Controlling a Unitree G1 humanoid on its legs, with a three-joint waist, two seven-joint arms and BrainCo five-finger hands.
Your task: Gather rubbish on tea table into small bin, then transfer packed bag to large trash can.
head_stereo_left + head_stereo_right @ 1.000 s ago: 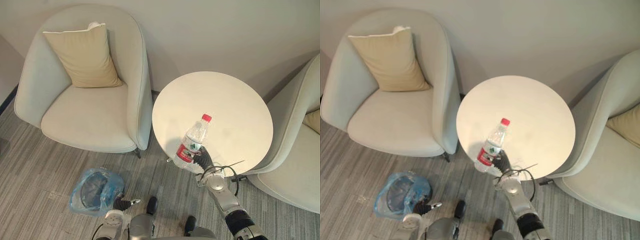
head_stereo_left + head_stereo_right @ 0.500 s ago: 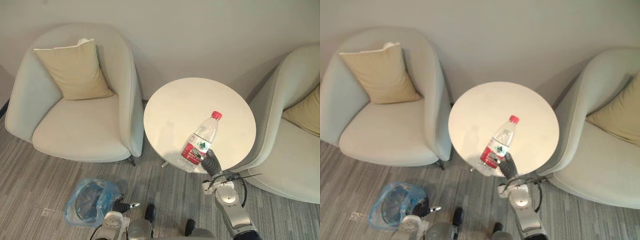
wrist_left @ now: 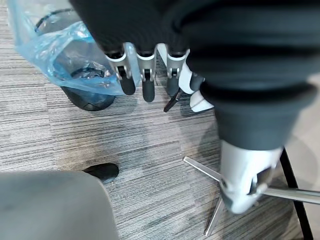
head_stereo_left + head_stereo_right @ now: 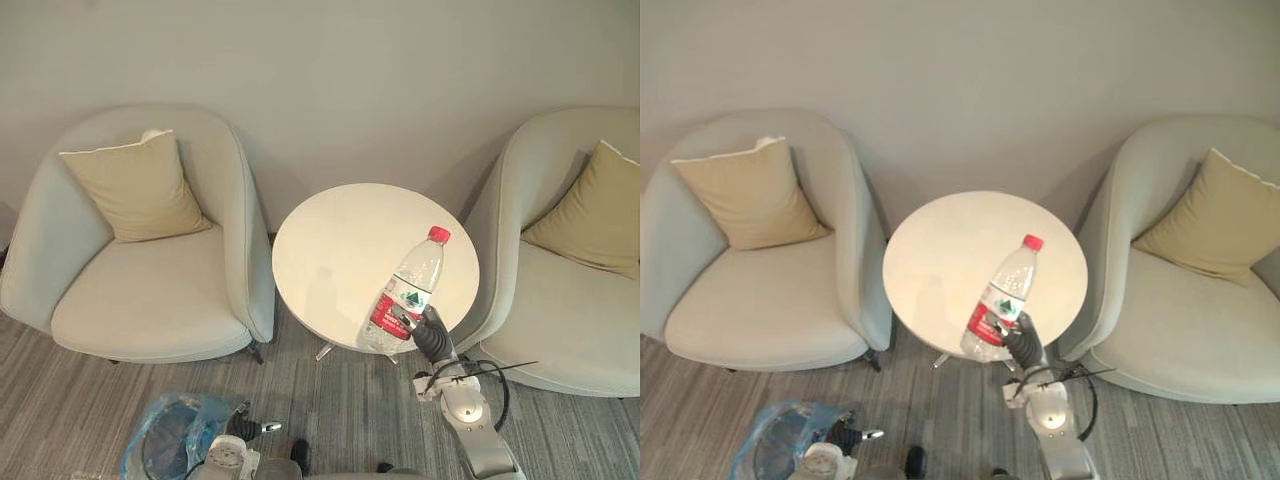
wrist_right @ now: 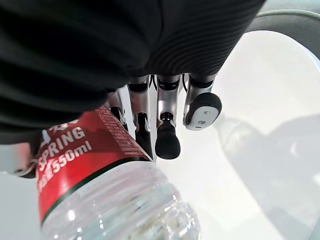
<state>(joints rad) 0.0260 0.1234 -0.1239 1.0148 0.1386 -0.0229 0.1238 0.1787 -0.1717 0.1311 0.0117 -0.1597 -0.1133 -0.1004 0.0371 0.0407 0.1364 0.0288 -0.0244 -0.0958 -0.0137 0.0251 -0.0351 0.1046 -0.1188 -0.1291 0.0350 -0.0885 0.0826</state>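
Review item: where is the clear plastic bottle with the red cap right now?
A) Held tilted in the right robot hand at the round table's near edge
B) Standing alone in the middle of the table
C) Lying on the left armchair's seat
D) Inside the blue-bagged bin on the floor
A: the right robot hand is closed round the lower part of the bottle, which leans, cap up, over the near edge of the round table.

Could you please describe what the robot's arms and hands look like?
Both arms are silver-grey. The right hand and left hand have silver fingers with dark rounded tips; a dark ribbed cover wraps each wrist.
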